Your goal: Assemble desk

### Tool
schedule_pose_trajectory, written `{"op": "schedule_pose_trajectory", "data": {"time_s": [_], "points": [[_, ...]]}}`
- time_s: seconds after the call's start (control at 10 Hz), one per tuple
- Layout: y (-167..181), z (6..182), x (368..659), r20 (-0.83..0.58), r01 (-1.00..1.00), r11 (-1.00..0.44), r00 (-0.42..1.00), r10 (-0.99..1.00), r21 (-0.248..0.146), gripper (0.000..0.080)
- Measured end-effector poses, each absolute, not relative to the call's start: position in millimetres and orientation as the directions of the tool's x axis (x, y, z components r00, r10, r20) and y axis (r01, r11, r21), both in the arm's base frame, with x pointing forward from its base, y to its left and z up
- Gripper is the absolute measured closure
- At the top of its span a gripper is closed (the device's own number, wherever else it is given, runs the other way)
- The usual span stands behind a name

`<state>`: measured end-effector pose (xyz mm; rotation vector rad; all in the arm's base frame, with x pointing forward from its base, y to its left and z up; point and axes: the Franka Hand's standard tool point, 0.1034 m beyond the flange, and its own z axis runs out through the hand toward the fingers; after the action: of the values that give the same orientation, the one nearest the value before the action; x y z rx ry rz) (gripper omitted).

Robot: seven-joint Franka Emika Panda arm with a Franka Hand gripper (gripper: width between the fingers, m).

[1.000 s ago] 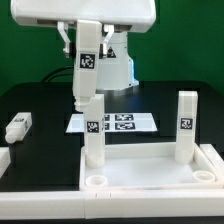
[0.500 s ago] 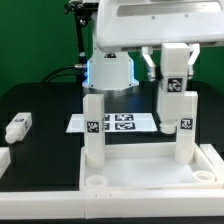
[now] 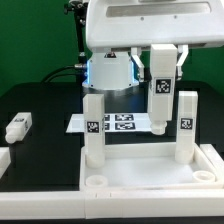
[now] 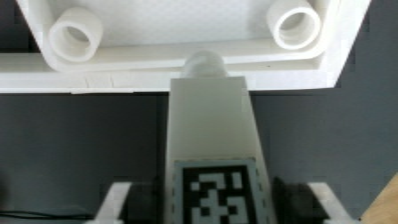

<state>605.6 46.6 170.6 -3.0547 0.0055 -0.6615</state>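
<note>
The white desk top [image 3: 150, 172] lies at the front, with one leg [image 3: 93, 132] upright in its far socket on the exterior view's left. A second leg [image 3: 185, 124] stands in the far socket on the right. Two front sockets [image 3: 95, 182] stand open. My gripper [image 3: 161, 68] is shut on a third tagged leg [image 3: 160, 102]. This leg hangs upright in front of the standing legs, close beside the right standing leg. In the wrist view the held leg [image 4: 214, 130] points at the desk top's rim [image 4: 178, 72], between two round sockets [image 4: 80, 38], and my gripper [image 4: 222, 200] clamps its tagged end.
The marker board [image 3: 122, 124] lies flat behind the desk top. A loose tagged leg [image 3: 17, 127] lies on the black table at the exterior view's left. A white piece [image 3: 3, 160] shows at that edge. The robot base [image 3: 108, 72] stands at the back.
My gripper carried the held leg from above the left standing leg across to the right side. It then came slightly back left, next to the right standing leg.
</note>
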Motion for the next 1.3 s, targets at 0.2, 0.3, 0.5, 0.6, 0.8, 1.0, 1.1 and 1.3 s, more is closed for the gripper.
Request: {"op": "schedule_pose_trajectory", "data": {"time_s": [0.2,0.3,0.5,0.6,0.8,1.0,1.1,1.3], "points": [[78.0,155.7,607.7,0.412,0.004,-1.0,0.911,-0.005,-0.022,0.0515],[88.8,148.4,610.6,0.434,0.017,-1.0,0.901,0.01,-0.013,0.0515],[87.8,140.1,608.0,0.444,0.014,-1.0,0.896,0.01,-0.007,0.0515],[87.9,140.9,608.8,0.447,0.014,-1.0,0.895,0.009,-0.007,0.0515],[87.5,138.9,608.6,0.444,0.014,-1.0,0.896,0.01,-0.005,0.0515],[89.6,130.7,628.1,0.465,0.027,-1.0,0.885,0.03,0.013,0.0515],[93.5,124.1,635.3,0.479,0.033,-0.999,0.877,0.039,0.021,0.0515],[91.9,124.8,634.3,0.477,0.031,-0.999,0.878,0.037,0.021,0.0515]]}}
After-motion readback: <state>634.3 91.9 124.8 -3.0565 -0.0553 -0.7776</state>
